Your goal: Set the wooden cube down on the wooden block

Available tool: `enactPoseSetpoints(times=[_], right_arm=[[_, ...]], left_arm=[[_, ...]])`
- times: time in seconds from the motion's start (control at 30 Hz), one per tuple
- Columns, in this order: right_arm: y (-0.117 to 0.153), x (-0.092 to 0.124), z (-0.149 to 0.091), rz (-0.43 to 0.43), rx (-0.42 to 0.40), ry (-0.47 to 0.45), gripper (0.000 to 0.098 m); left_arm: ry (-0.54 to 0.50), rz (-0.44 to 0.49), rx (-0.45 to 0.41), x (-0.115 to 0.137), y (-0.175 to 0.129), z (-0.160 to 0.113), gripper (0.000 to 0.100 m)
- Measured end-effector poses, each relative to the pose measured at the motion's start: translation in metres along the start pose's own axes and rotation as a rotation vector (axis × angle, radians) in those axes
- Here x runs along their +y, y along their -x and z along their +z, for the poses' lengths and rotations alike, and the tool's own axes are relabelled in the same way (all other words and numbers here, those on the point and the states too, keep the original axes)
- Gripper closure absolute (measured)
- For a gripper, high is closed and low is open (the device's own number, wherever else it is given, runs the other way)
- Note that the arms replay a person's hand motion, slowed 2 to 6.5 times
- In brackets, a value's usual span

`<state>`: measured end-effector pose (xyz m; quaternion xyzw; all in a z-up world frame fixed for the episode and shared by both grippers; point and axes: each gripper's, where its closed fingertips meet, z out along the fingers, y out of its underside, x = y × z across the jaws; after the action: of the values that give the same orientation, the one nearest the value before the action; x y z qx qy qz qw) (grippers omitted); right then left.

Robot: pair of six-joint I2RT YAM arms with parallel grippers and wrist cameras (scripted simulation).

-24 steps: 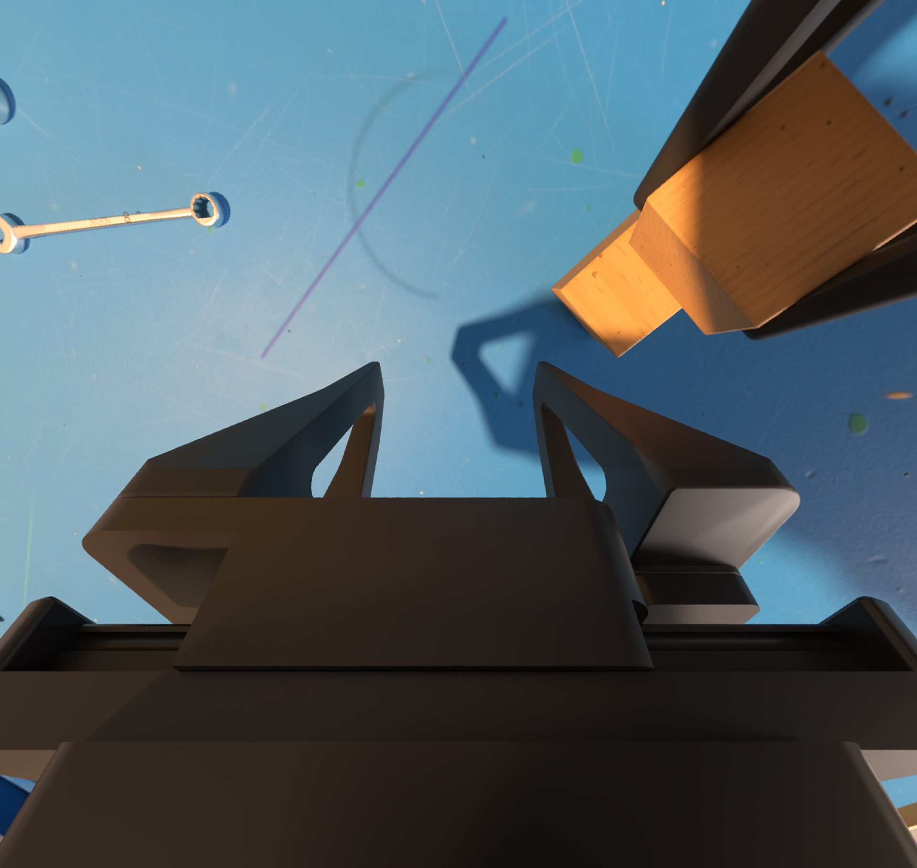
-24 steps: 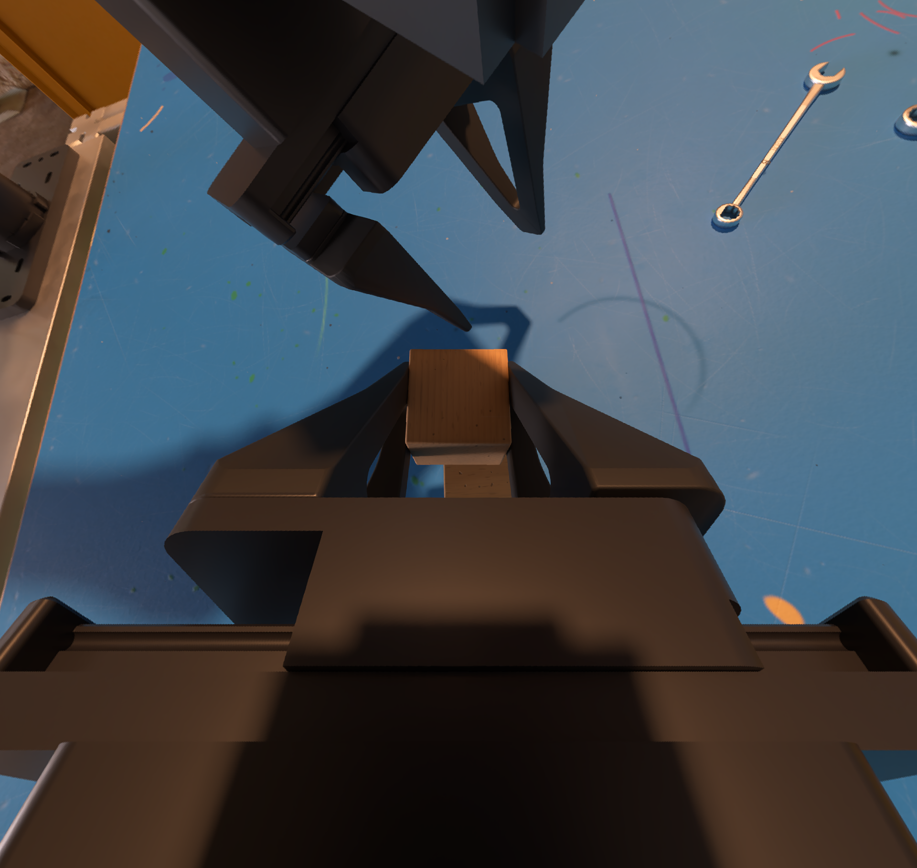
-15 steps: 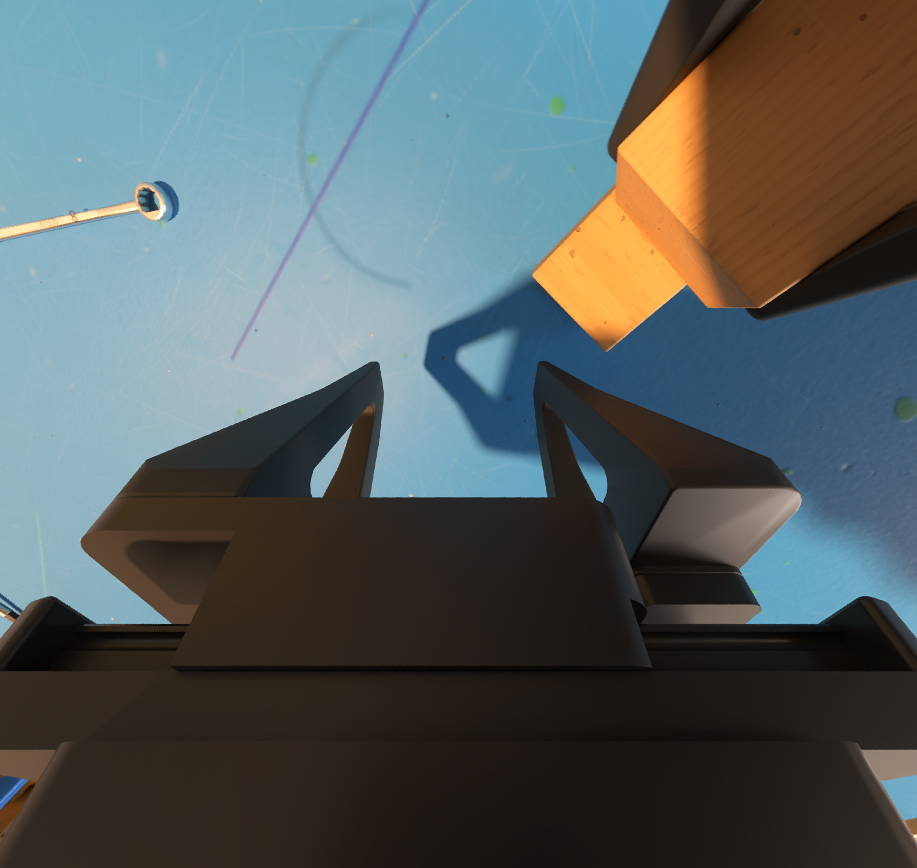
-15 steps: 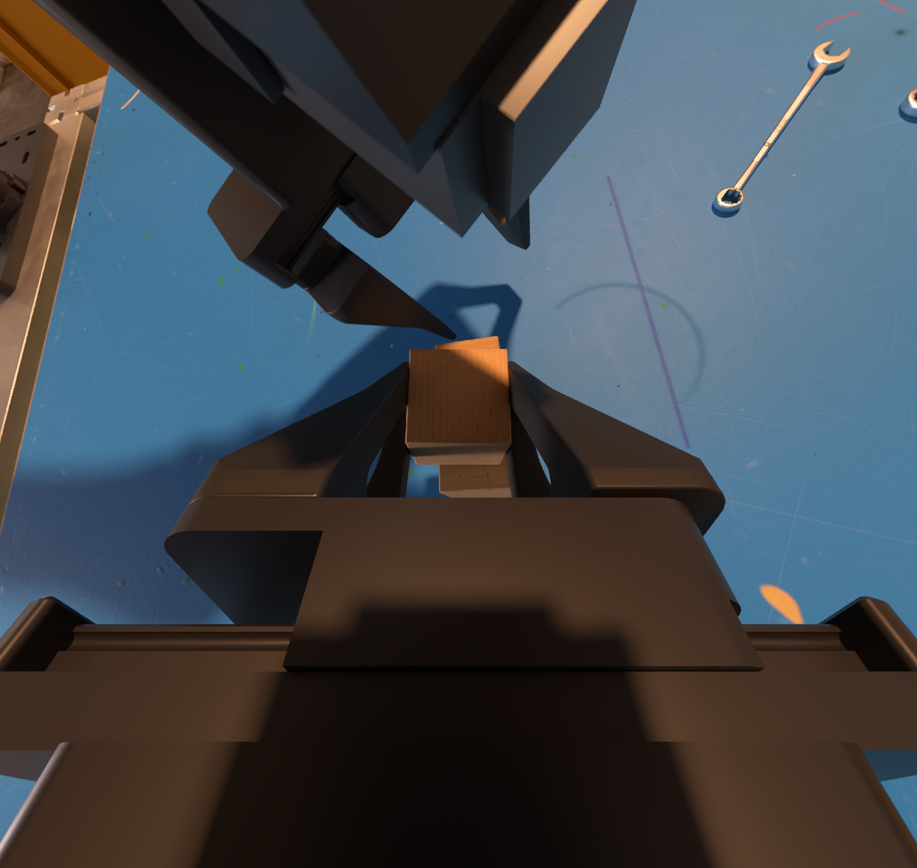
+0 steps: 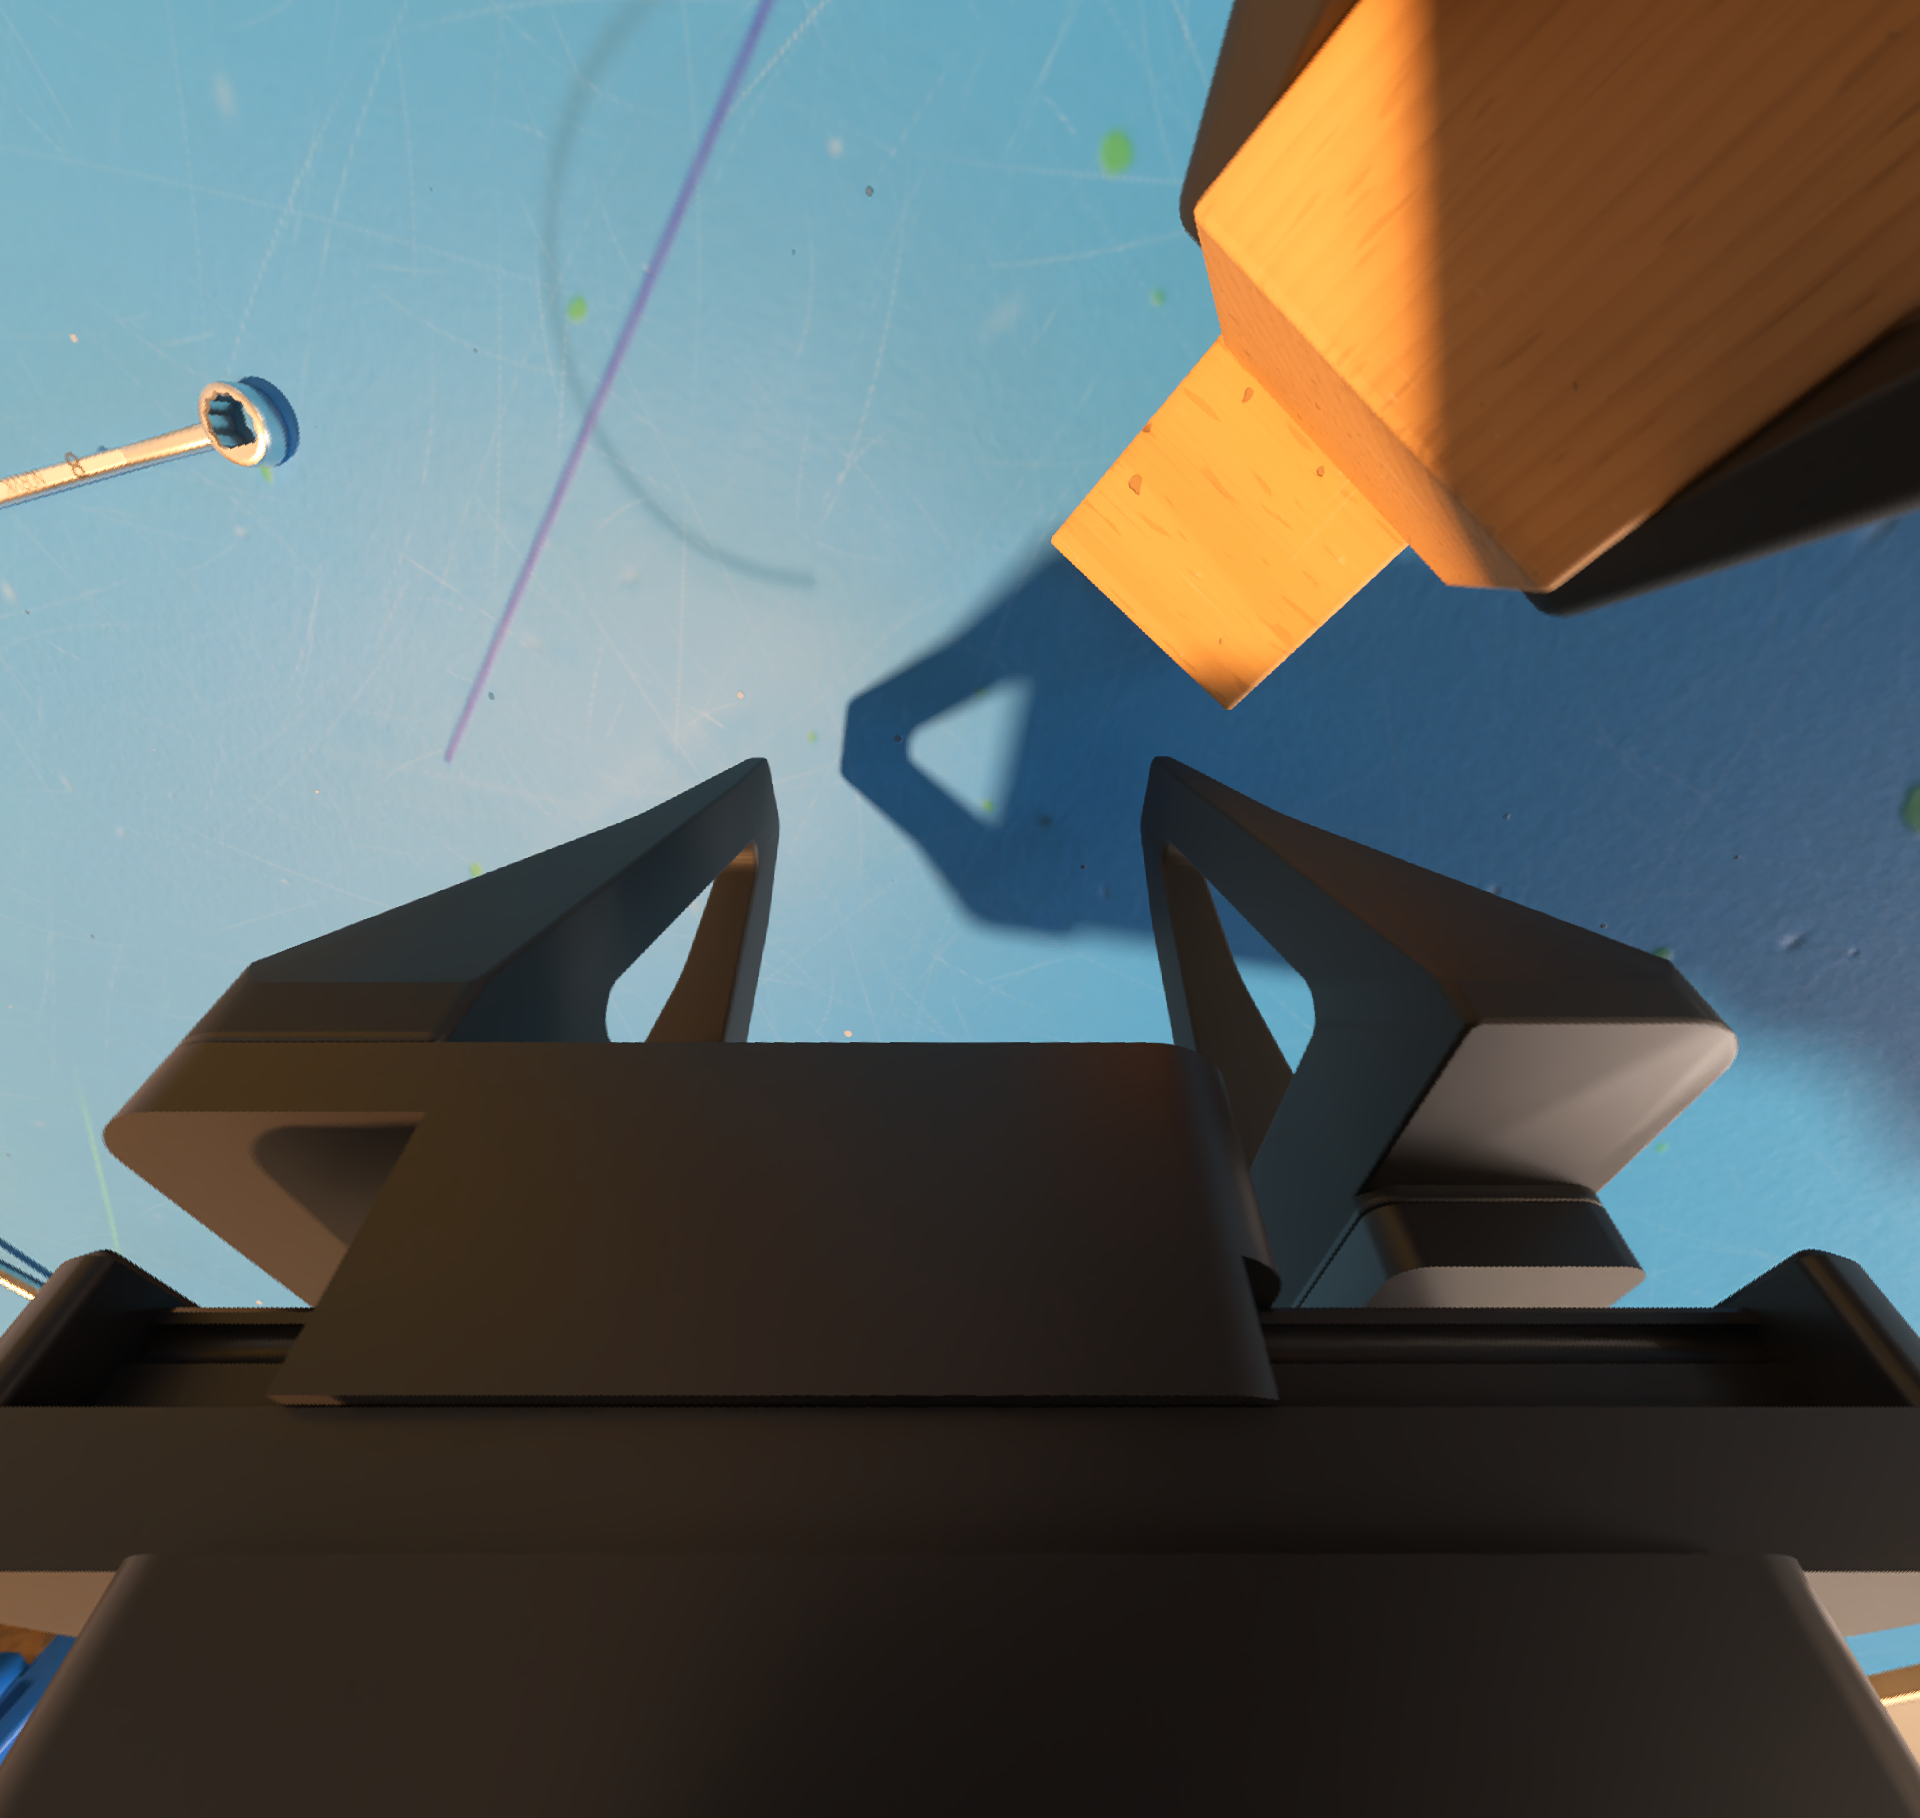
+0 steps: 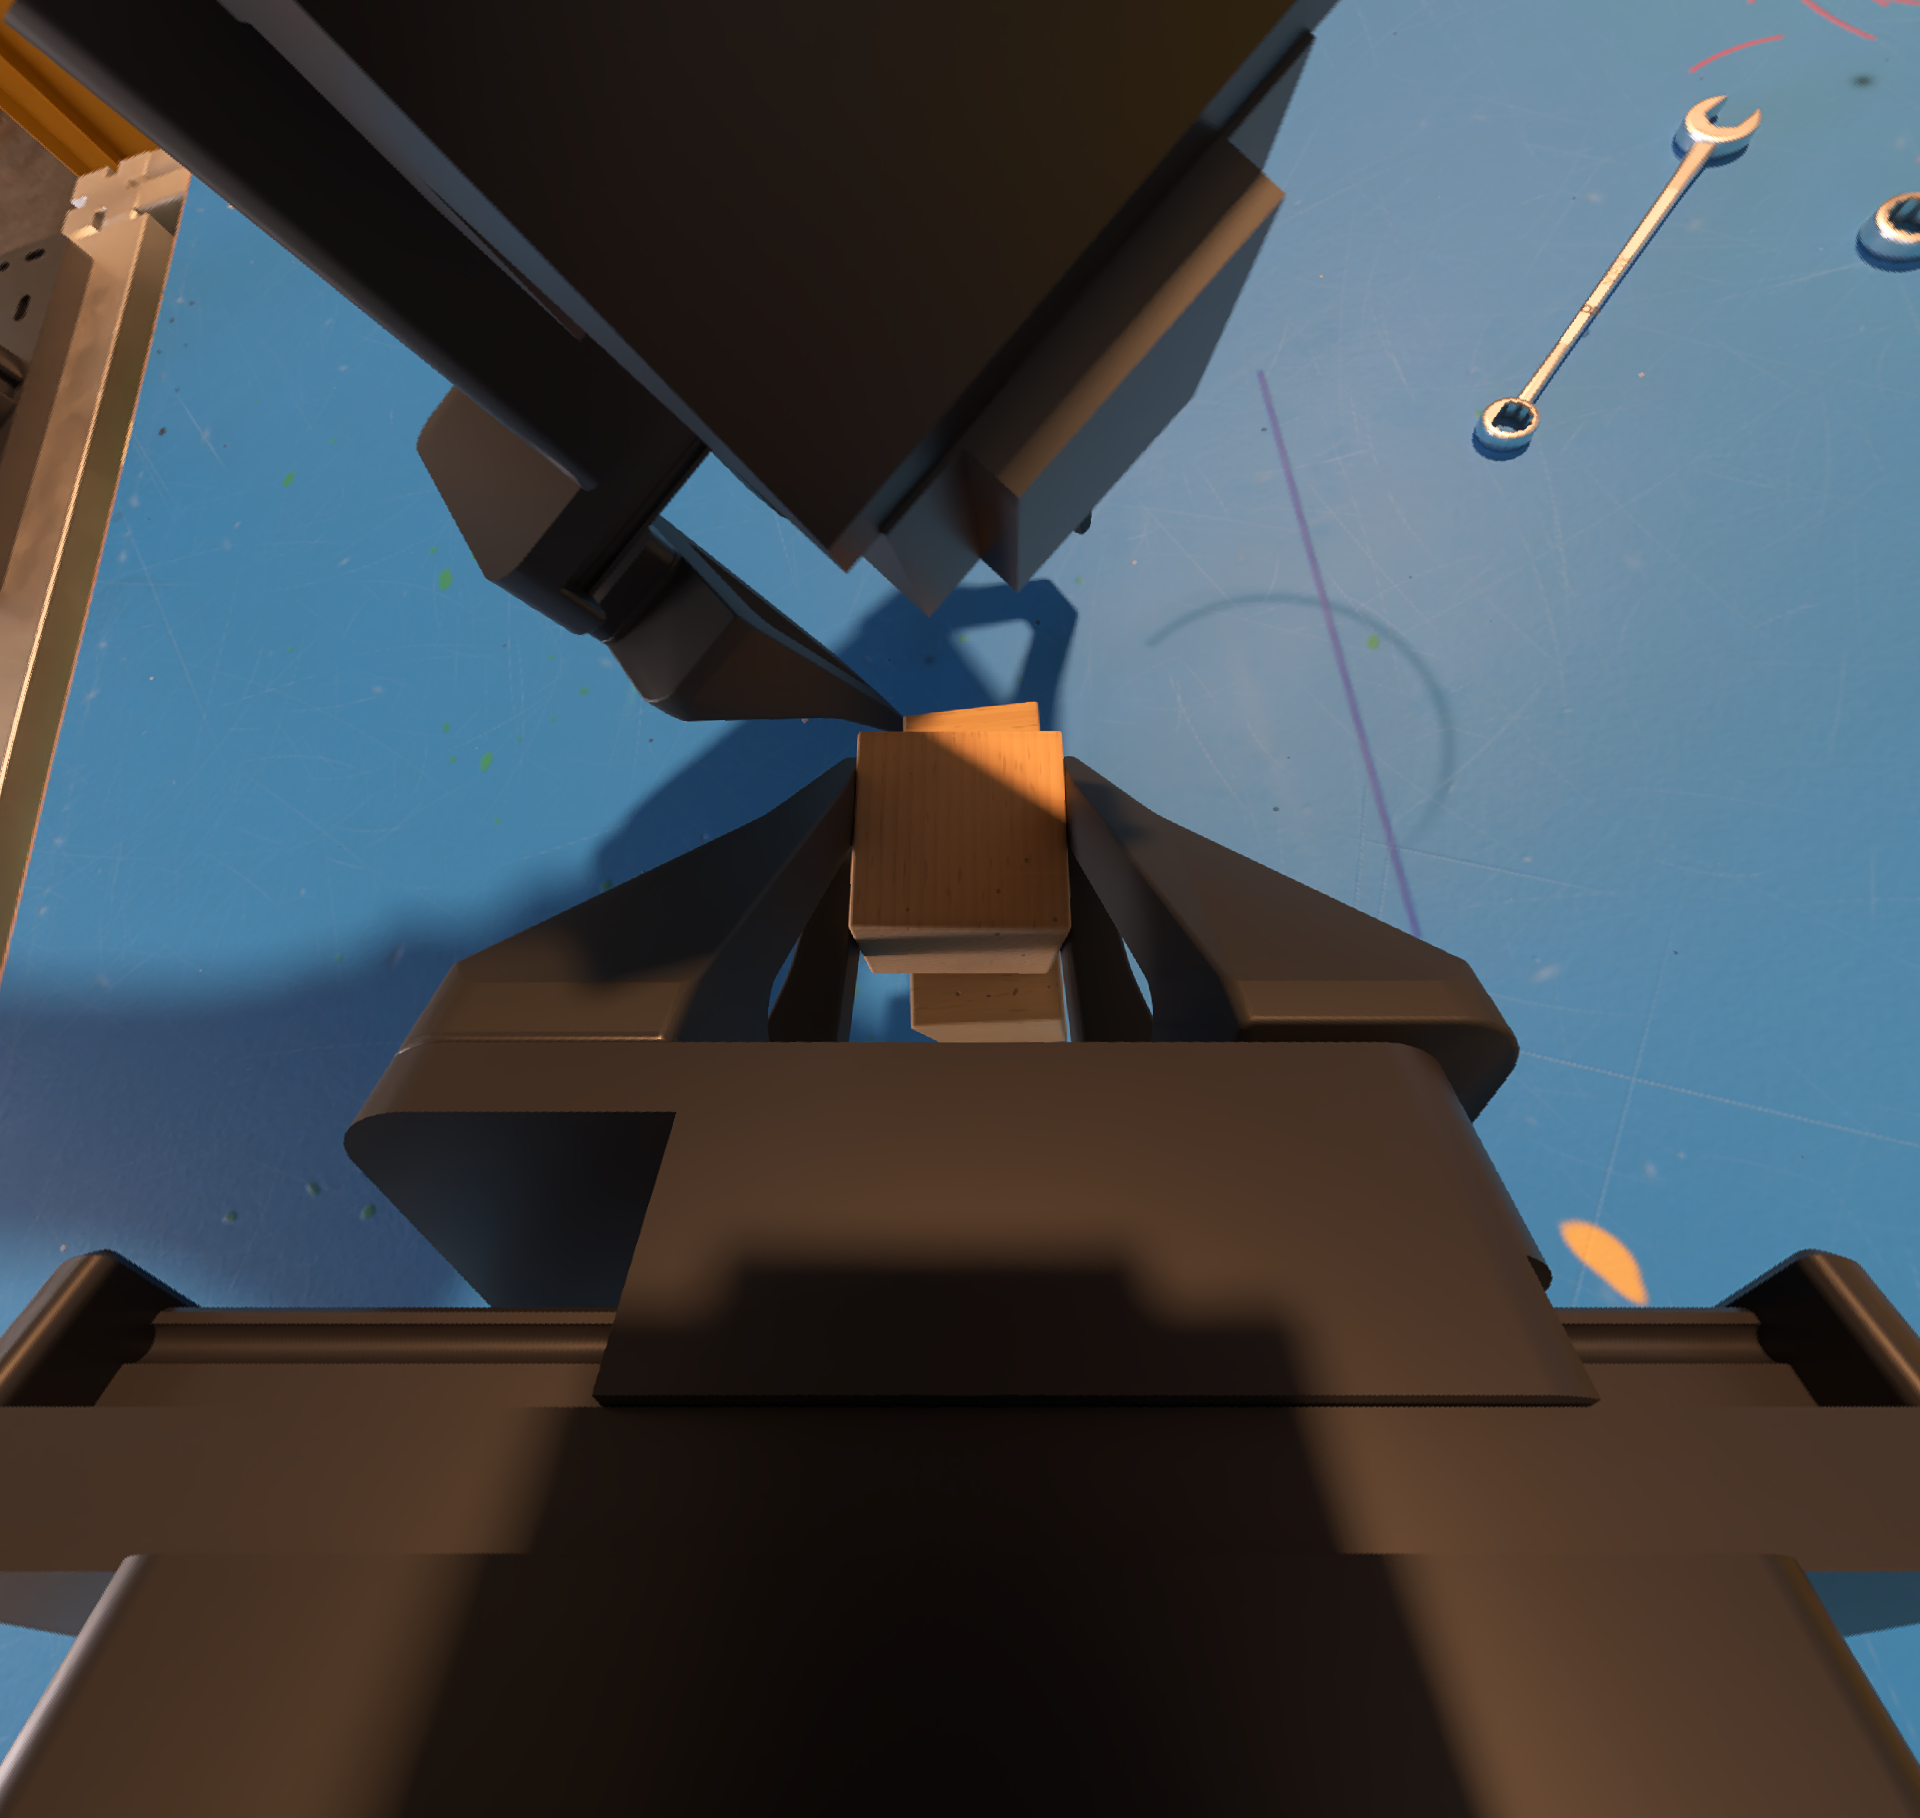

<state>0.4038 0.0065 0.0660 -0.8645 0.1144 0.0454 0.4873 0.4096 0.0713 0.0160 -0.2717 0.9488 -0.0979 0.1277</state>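
Note:
My right gripper (image 6: 961, 802) is shut on the wooden cube (image 6: 958, 838) and holds it above the wooden block (image 6: 987, 1012), which lies on the blue table and shows in part below and beyond the cube. In the left wrist view the cube (image 5: 1558, 210) is at the upper right between the right gripper's dark fingers, with the block (image 5: 1210, 542) under it. My left gripper (image 5: 958, 781) is open and empty, just left of the block. It also shows in the right wrist view (image 6: 904, 667), close above the cube.
A silver wrench (image 6: 1600, 288) lies on the blue table (image 6: 1558, 833) at the far right, with another metal piece (image 6: 1893, 228) beside it. The wrench's ring end shows in the left wrist view (image 5: 234, 423). A metal frame (image 6: 62, 418) runs along the table's left edge.
The left gripper has moved closer to the right gripper and the cube, which looms larger in its view. The cube stays gripped, and more of the block shows beyond it.

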Motion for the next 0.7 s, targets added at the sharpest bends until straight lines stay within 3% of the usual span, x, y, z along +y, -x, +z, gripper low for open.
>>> enactPoseSetpoints(times=[0.2,0.33,0.53,0.7], right_arm=[[-0.004,0.002,-0.003,0.001,0.01,-0.004,0.0678],[-0.005,0.002,-0.006,-0.003,0.019,-0.009,0.0678],[-0.007,-0.001,-0.009,-0.022,0.029,-0.027,0.0678],[-0.008,-0.003,-0.008,-0.041,0.034,-0.042,0.0678]], left_arm=[[-0.022,0.006,0.004,0.003,0.0,-0.013,0.03],[-0.07,-0.01,-0.023,0.009,0.005,-0.034,0.029],[-0.144,-0.042,-0.137,0.031,0.02,-0.073,0.031],[-0.166,-0.078,-0.244,0.064,0.032,-0.103,0.037]])
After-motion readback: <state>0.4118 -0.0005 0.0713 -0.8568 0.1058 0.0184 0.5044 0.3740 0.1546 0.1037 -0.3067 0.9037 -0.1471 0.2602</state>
